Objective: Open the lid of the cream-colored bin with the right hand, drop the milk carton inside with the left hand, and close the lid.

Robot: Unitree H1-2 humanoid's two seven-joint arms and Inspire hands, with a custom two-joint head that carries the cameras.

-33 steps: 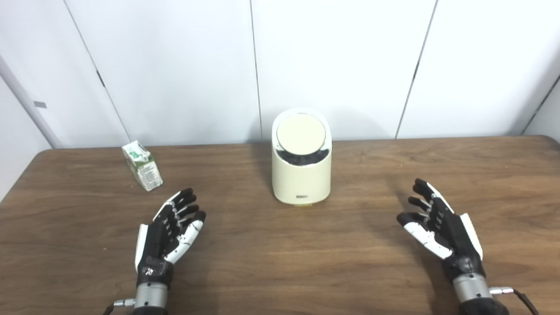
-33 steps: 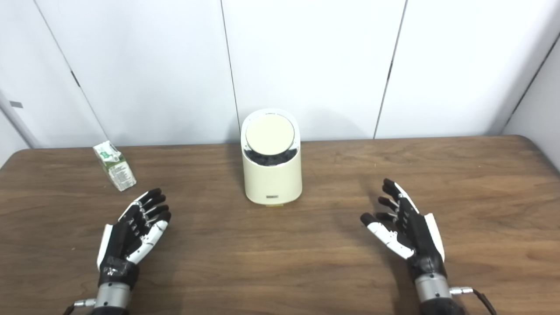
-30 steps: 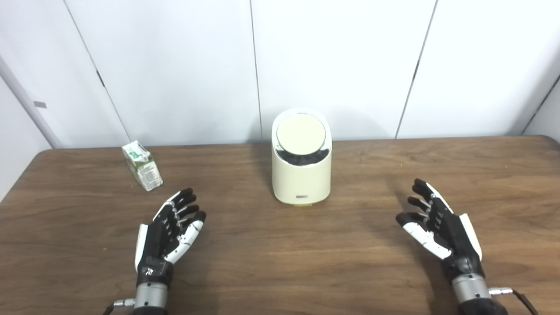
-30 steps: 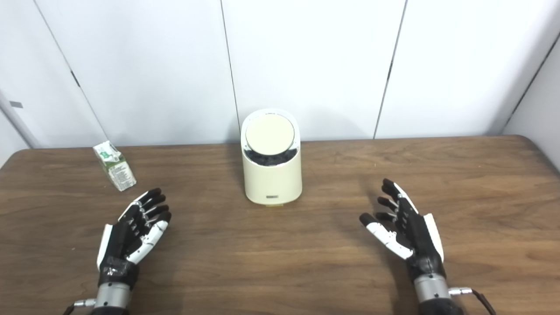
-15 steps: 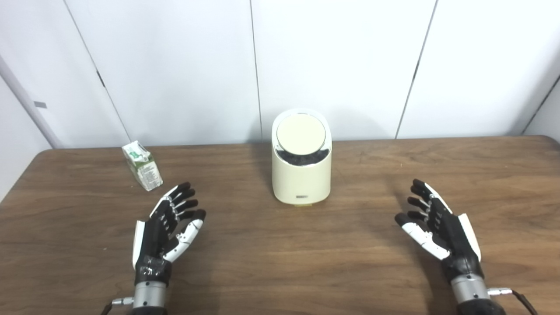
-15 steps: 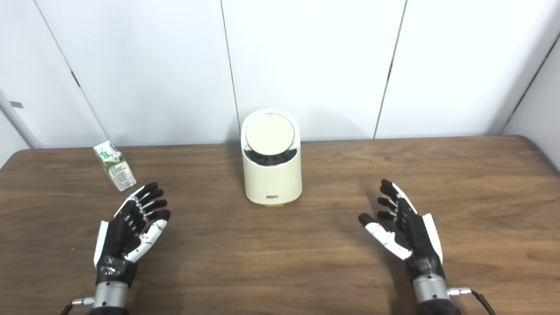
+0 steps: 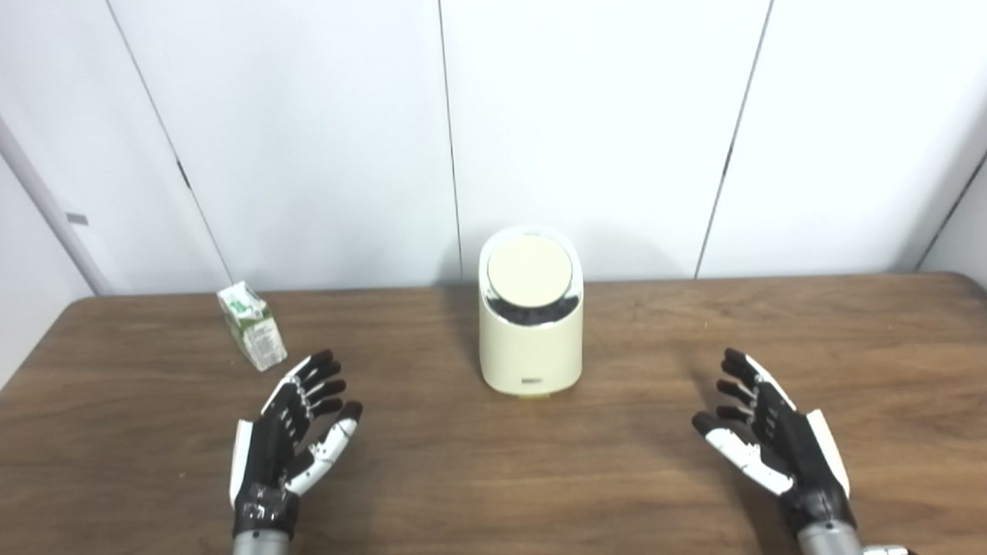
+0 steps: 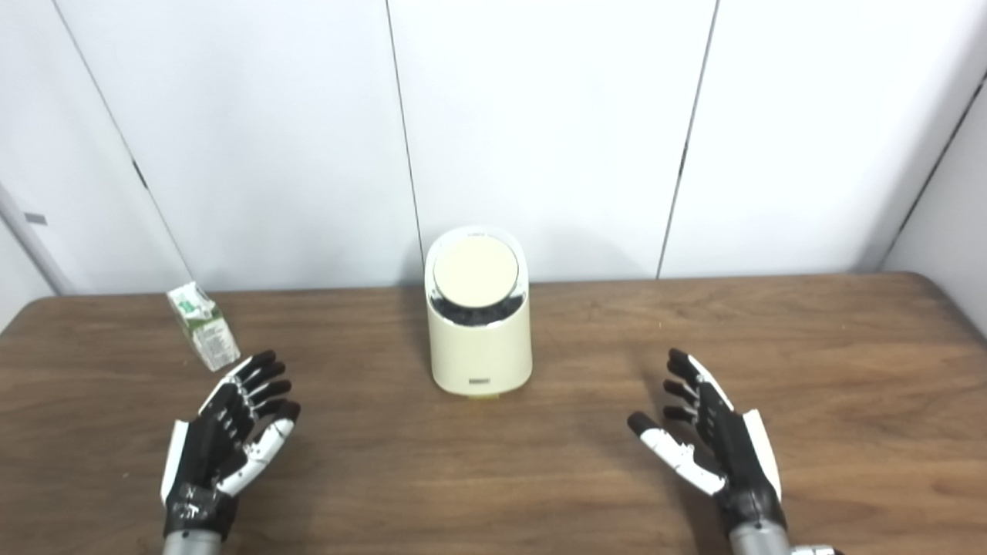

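Observation:
The cream-colored bin (image 7: 530, 339) stands upright at the table's middle, near the wall. Its round lid (image 7: 530, 268) lies tilted over the top, with a dark gap under its front edge. A small green and white milk carton (image 7: 252, 325) stands at the back left. My left hand (image 7: 293, 432) hovers palm inward just in front of the carton, open and apart from it. On the far side, my right hand (image 7: 767, 435) is also open and empty, well to the right of the bin.
A brown wooden table (image 7: 493, 478) carries everything; its back edge meets white wall panels (image 7: 586, 131). Its right corner (image 8: 933, 289) shows at the far right.
The camera has tilted up, so the whole scene sits lower in the picture. My left hand has barely moved. The right hand has hardly moved.

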